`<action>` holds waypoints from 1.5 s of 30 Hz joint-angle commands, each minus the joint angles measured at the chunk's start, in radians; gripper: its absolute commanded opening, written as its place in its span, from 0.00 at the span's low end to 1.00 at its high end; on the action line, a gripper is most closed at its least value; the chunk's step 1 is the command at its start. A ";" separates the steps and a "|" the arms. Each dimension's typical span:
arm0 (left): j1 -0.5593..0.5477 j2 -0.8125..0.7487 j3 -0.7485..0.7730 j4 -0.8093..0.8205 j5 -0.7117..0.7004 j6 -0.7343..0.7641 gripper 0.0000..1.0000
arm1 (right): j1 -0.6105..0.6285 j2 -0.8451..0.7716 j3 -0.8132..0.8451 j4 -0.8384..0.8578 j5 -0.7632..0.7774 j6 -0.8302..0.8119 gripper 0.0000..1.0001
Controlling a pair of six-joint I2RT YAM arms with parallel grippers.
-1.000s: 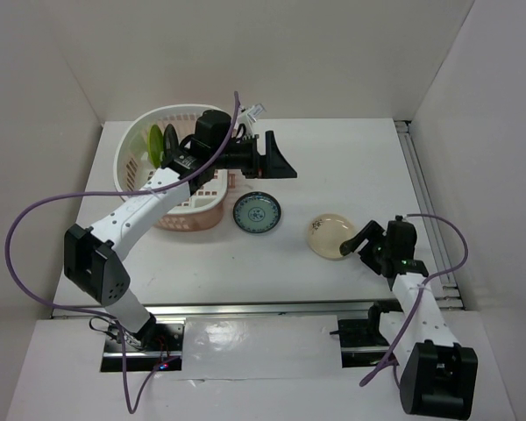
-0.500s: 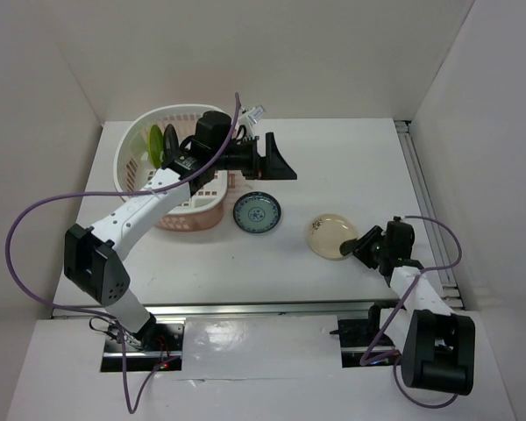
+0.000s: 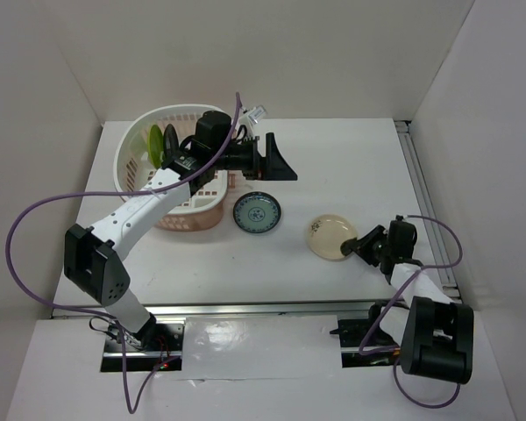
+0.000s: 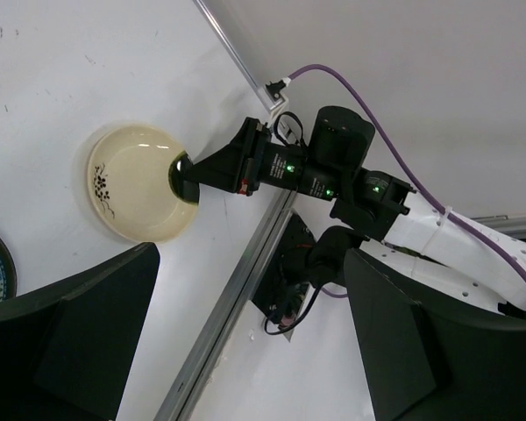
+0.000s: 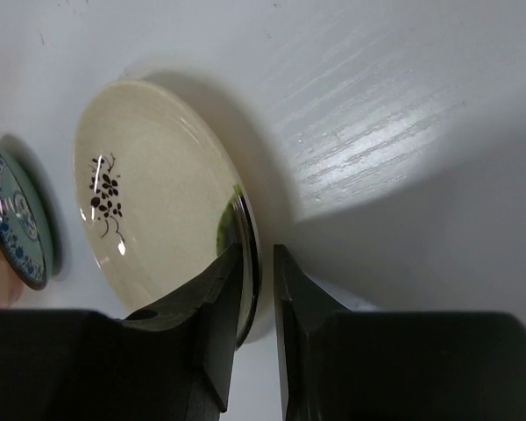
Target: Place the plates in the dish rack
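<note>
Table (image 3: 351,158): carries all items.

Dish rack (image 3: 123,158): stands at the far left corner. Two plates are loaded upright between its pegs, the lime green plate (image 3: 156,140) and the black plate (image 3: 169,142).

Left gripper (image 3: 280,160): hovers just beyond the rack's right rim, jaws wide, holding nothing.

Right gripper (image 5: 256,263): low near the right edge, jaws narrow, one finger each side of the cream plate (image 3: 329,235) rim. Whether they grip it cannot be told.

Blue-green patterned plate (image 3: 256,213): flat mid-table just beside the rack, untouched.

Assessment: half done, with two plates left to load.
</note>
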 commanded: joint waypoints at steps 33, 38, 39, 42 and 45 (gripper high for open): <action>-0.004 0.184 0.130 0.003 -0.044 0.071 1.00 | 0.040 0.112 0.380 0.157 -0.116 0.095 0.00; -0.004 0.249 0.183 -0.007 -0.053 0.071 1.00 | 0.085 0.149 0.443 0.210 -0.254 -0.008 0.00; -0.004 0.259 0.184 -0.007 -0.053 0.071 1.00 | 0.097 0.149 0.443 0.223 -0.281 -0.017 0.00; -0.004 0.284 0.208 -0.016 -0.053 0.071 1.00 | 0.108 0.133 0.434 0.288 -0.355 -0.029 0.00; -0.004 0.305 0.217 -0.025 -0.053 0.071 1.00 | 0.108 0.120 0.434 0.297 -0.378 -0.029 0.00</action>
